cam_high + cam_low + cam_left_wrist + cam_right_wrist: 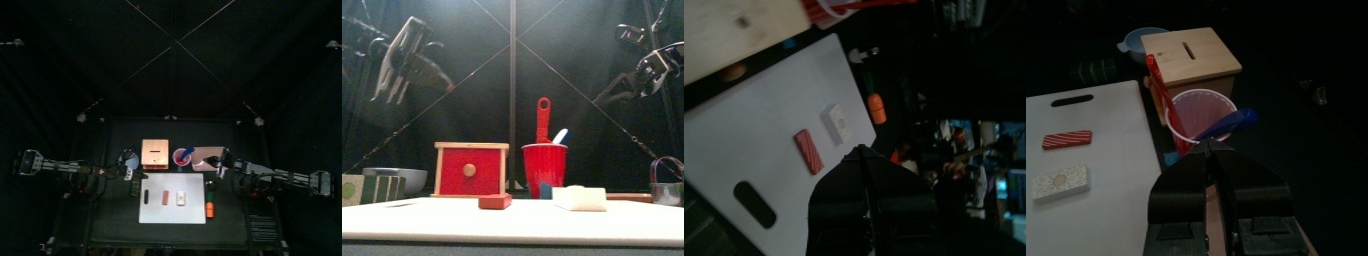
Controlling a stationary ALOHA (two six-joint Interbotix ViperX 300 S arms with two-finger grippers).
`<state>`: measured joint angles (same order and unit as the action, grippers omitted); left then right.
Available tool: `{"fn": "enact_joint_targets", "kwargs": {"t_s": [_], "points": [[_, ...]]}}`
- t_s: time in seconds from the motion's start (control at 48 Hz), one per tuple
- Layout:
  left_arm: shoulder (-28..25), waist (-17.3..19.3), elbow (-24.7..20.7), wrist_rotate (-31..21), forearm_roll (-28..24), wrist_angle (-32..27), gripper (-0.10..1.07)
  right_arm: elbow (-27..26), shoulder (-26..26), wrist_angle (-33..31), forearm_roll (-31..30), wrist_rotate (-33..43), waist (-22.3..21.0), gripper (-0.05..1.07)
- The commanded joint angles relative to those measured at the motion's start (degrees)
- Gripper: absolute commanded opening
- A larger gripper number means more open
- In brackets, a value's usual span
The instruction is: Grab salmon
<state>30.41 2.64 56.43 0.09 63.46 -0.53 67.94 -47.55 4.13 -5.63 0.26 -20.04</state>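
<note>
The salmon (pixel 166 198) is a short reddish-pink block lying on the white board (pixel 194 185), between the board's dark handle slot and a white piece (pixel 185 196). In the left wrist view the salmon (pixel 808 150) lies just beyond my left gripper (pixel 865 158), which hovers above the board with nothing in it. The front view has the salmon (pixel 494 201) in front of the wooden box. My left gripper (pixel 130 172) hangs over the board's left far corner. Over the right far corner, my right gripper (pixel 221 166) is raised; its jaws (pixel 1209 158) are shut on nothing.
A wooden box with a red front (pixel 472 170) and a red cup (pixel 544 170) holding utensils stand behind the board. An orange piece (pixel 211 209) lies at the board's right edge. A pale bowl (pixel 1140 40) sits left of the box. A grey padlock-shaped thing (pixel 667 185) is far right.
</note>
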Motion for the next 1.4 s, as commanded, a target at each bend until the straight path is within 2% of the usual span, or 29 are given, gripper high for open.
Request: {"fn": "enact_joint_targets", "kwargs": {"t_s": [0.0, 0.083, 0.167, 0.292, 0.458, 0.604, 0.667, 0.771, 0.812, 0.896, 1.083, 1.229, 1.375], "points": [[-2.5, 1.6, -6.3, -0.2, -5.8, -4.0, 0.27, -0.5, 0.3, 0.2, -0.4, 0.1, -0.4, 0.01], [-5.4, 3.0, -10.2, -0.4, -8.2, -9.5, 0.27, -0.3, 0.3, -0.1, -0.5, 0.1, -0.4, 0.01], [-8.6, 4.6, -13.5, -0.8, -8.4, -16.2, 0.27, 0.2, 0.3, -0.6, -0.3, 0.2, -0.4, 0.01], [-13.0, 5.8, -16.9, -2.0, -10.3, -24.2, 0.27, 0.9, 0.3, -1.2, -0.1, 0.3, -0.4, 0.01], [-15.5, 6.7, -17.8, -9.9, -15.1, -28.8, 0.27, 1.2, 0.3, -1.7, 0.0, 0.3, -0.2, 0.01], [-15.6, 8.7, -17.8, -23.2, -24.2, -37.7, 0.27, 1.2, 0.3, -1.7, -0.3, 0.2, -0.3, 0.01], [-15.6, 8.6, -18.5, -31.7, -31.5, -42.2, 0.27, 1.2, 0.3, -1.8, -0.3, 0.2, -0.3, 0.01], [-15.6, 8.2, -20.2, -44.7, -43.2, -45.7, 0.27, 1.2, 0.3, -1.9, -0.4, 0.2, -0.3, 0.01], [-15.6, 7.1, -20.9, -50.8, -48.5, -46.8, 0.27, 1.3, 0.3, -2.0, -0.4, 0.2, -0.3, 0.01], [-15.6, 3.9, -21.4, -59.8, -55.3, -47.3, 0.27, 1.3, 0.3, -2.3, -0.4, 0.2, -0.3, 0.01], [-17.9, -4.6, -22.3, -80.1, -64.9, -47.3, 0.28, 1.3, 0.3, -3.2, -0.4, 0.2, -0.3, 0.01], [-21.8, -9.7, -25.0, -88.9, -68.6, -47.5, 0.30, 1.3, 0.3, -3.6, -0.4, 0.1, -0.3, 0.01], [-26.5, -11.2, -28.9, -91.0, -68.6, -48.3, 0.34, 1.3, 0.4, -3.6, -0.4, 0.2, -0.4, 0.01]]}}
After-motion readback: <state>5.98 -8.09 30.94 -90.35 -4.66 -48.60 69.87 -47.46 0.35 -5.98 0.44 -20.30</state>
